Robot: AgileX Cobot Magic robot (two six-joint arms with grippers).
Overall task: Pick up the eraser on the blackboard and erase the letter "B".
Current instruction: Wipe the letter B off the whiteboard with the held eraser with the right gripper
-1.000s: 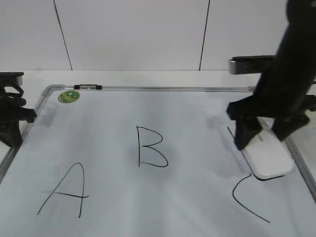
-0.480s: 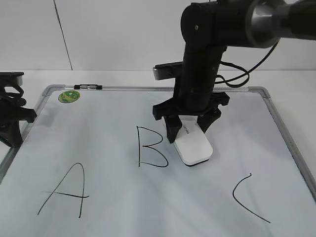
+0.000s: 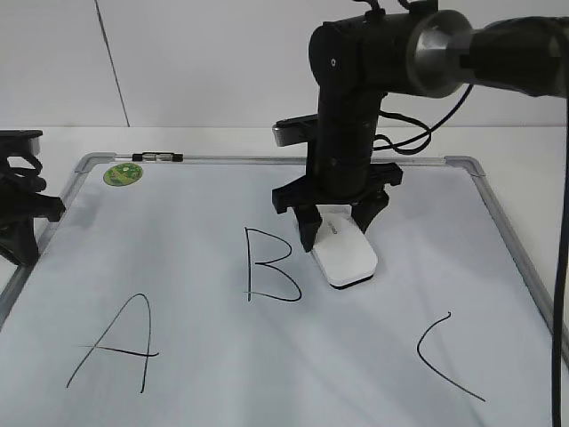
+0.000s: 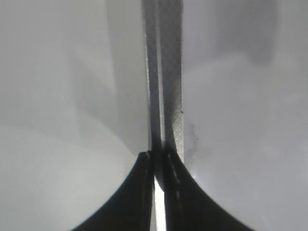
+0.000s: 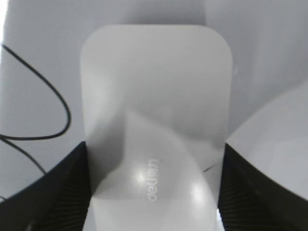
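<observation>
The blackboard (image 3: 178, 213) is a white dry-erase board with a grey frame and a green sticker (image 3: 124, 173). The letter "B" (image 3: 271, 265) is drawn in black at its middle. My right gripper (image 3: 335, 233) is shut on the eraser (image 3: 345, 256), a flat white block, and holds it flat on the board just right of the "B". In the right wrist view the eraser (image 5: 154, 120) fills the space between the jaws (image 5: 154, 187), with strokes of the "B" (image 5: 57, 120) at the left. My left gripper (image 3: 22, 218) is shut and empty over the board's left frame (image 4: 168, 96).
A black "A" (image 3: 116, 342) is drawn at the front left and a "C" (image 3: 444, 356) at the front right. A small black-and-clear marker (image 3: 158, 157) lies on the board's far frame. A white wall stands behind the table.
My right gripper carried the eraser from the board's right edge leftwards to just right of the "B", then edged slightly further left and back. The left arm has not moved.
</observation>
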